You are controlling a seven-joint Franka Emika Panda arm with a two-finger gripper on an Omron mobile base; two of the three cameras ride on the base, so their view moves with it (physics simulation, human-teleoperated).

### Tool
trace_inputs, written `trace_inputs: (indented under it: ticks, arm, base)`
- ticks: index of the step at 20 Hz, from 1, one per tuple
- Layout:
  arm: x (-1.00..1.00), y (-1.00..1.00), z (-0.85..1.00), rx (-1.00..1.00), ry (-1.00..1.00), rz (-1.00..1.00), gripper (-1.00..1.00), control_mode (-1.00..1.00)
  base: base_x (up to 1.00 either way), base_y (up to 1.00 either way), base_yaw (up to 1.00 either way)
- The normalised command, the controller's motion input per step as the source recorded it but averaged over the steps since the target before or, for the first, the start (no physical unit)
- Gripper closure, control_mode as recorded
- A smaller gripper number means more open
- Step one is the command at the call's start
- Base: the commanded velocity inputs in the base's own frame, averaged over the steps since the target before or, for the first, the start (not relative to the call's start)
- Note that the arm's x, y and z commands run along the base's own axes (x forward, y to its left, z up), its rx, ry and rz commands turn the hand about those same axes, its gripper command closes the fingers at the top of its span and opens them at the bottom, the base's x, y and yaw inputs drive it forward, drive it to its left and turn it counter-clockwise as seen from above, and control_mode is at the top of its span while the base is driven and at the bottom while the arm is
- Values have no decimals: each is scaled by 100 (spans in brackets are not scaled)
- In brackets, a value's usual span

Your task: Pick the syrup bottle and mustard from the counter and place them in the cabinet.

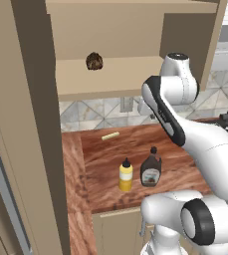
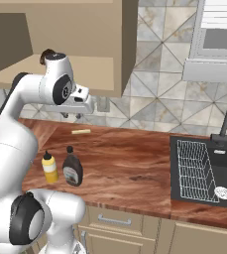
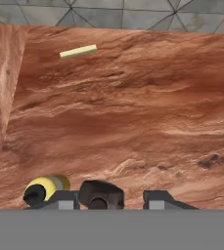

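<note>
We see syrup bottle (image 1: 151, 171) and mustard (image 1: 126, 175) both on counter (image 1: 110, 159), cabinet (image 1: 110, 79) awaiting both; gripper (image 2: 71, 114) open, empty.

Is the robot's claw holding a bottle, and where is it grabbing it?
Nothing is held. The claw hangs up above the counter, while the mustard and syrup bottle stand untouched below.

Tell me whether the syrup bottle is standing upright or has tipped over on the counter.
Upright. The syrup bottle stands on its base on the counter with its black cap pointing up, beside the mustard, which is upright too.
</note>
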Motion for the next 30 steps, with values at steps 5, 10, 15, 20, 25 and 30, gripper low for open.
trace_inputs:
  ticks: [5,10,15,20,25,30]
  arm:
    - [-13,0,0,0,0,0,-100,-100]
    - [-34,-2,0,0,0,3,-100,-100]
    - [-27,-10,-2,0,0,6,-100,-100]
    - [-40,-9,-8,0,0,10,-100,-100]
    - [-38,-15,-15,0,0,12,-100,-100]
    - [-31,-14,-16,0,0,12,-100,-100]
  base:
    - [0,0,0]
    - [0,0,0]
    - [0,0,0]
    - [0,0,0]
    - [0,0,0]
    - [0,0,0]
